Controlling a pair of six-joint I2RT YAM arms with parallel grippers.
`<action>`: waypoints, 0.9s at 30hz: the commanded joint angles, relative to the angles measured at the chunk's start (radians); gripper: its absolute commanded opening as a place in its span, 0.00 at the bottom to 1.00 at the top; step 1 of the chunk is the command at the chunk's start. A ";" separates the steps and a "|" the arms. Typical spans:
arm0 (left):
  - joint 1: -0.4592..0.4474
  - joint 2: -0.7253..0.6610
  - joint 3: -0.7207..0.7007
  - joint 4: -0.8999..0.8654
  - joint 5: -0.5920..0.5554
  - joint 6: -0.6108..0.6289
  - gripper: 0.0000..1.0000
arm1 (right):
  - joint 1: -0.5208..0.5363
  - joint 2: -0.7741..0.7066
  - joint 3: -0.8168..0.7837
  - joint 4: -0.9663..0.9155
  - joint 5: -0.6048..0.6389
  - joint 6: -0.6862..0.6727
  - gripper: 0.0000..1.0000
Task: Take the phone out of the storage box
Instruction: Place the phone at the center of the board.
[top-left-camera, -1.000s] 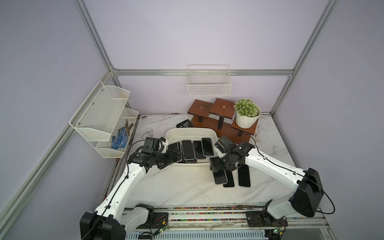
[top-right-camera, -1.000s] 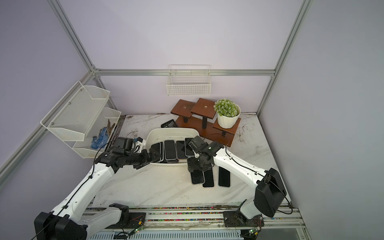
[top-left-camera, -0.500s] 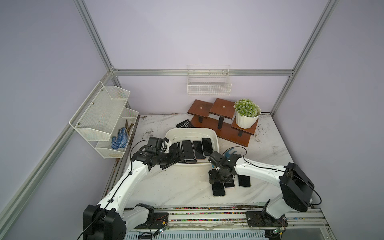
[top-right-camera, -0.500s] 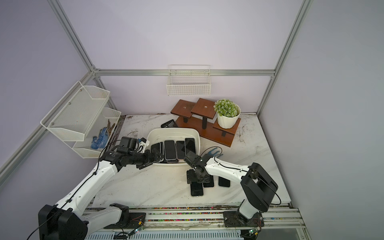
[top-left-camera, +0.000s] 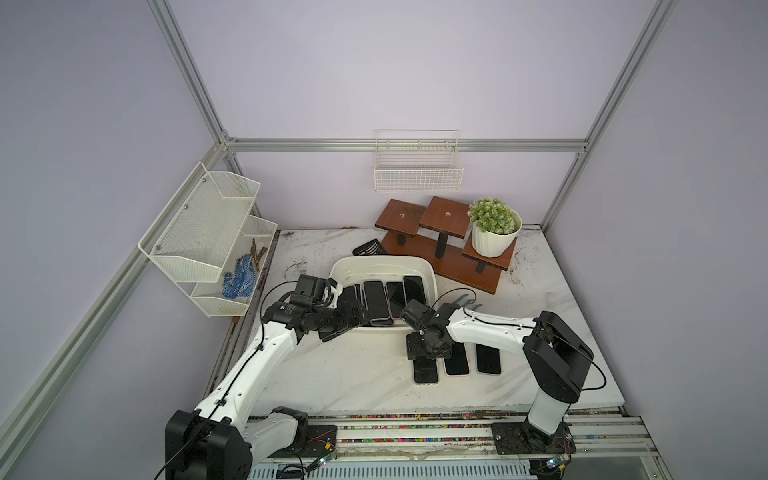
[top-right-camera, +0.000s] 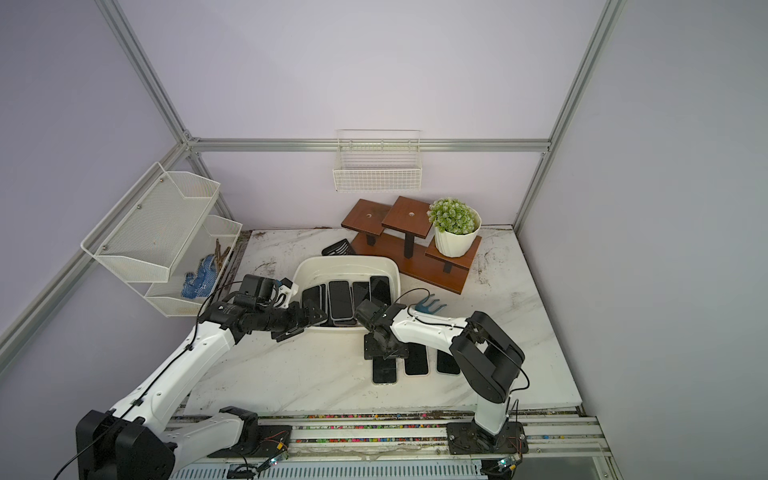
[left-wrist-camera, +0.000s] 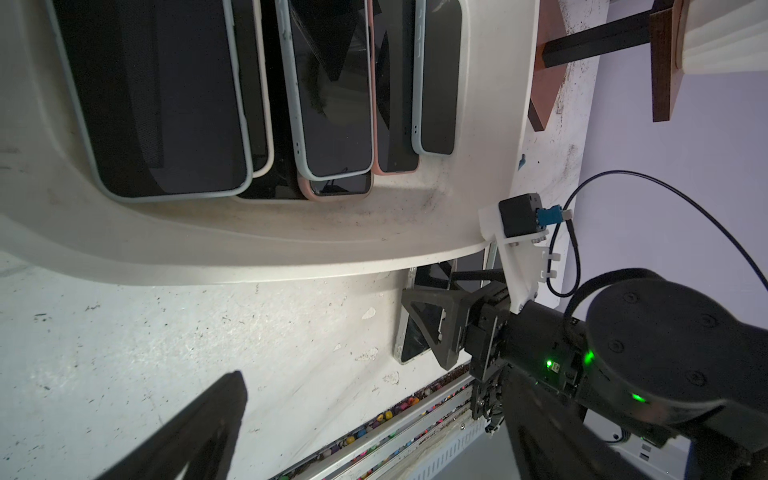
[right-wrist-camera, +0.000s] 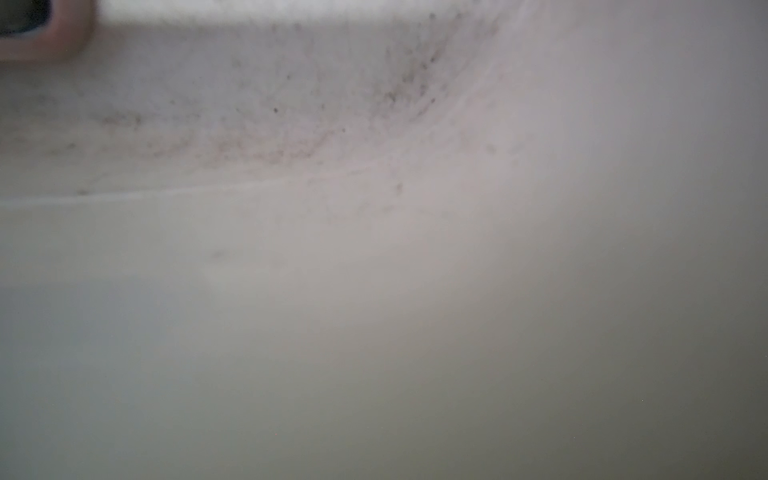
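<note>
The storage box (top-left-camera: 430, 277), a shallow white tub, holds several dark phones (top-left-camera: 375, 297) side by side, seen close in the left wrist view as phones (left-wrist-camera: 332, 91) in the box (left-wrist-camera: 291, 245). My right gripper (top-left-camera: 428, 349) is low over the table in front of the box, shut across the width of a silver-edged phone (top-left-camera: 426, 373) lying flat at table level; the left wrist view shows its fingers (left-wrist-camera: 432, 324) astride that phone (left-wrist-camera: 409, 345). My left gripper (top-left-camera: 353, 319) stands open at the box's near left corner with nothing between its fingers. The right wrist view shows only blurred white box wall (right-wrist-camera: 291, 124) and the corner of a pink-edged phone.
Two more phones (top-left-camera: 456, 361) (top-left-camera: 488, 359) lie on the table right of the held one. A teal hand rake (top-left-camera: 465, 300), a wooden stepped stand (top-left-camera: 440, 249) with a potted plant (top-left-camera: 494, 230), a wall wire basket (top-left-camera: 417, 168) and a mesh rack (top-left-camera: 208, 232) surround the box.
My right gripper has moved down to the table in front of the box, carrying the phone with it. The left gripper has stayed open at the box's left corner.
</note>
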 joint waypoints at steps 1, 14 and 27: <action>-0.003 -0.022 0.023 0.006 -0.009 0.024 1.00 | 0.007 0.021 -0.005 -0.054 -0.019 0.002 0.75; -0.002 -0.025 0.013 0.021 -0.015 0.006 1.00 | 0.058 -0.026 -0.079 -0.071 -0.020 0.037 0.71; -0.001 -0.033 0.001 0.032 -0.013 -0.009 1.00 | 0.062 -0.053 -0.058 -0.118 0.013 0.040 0.82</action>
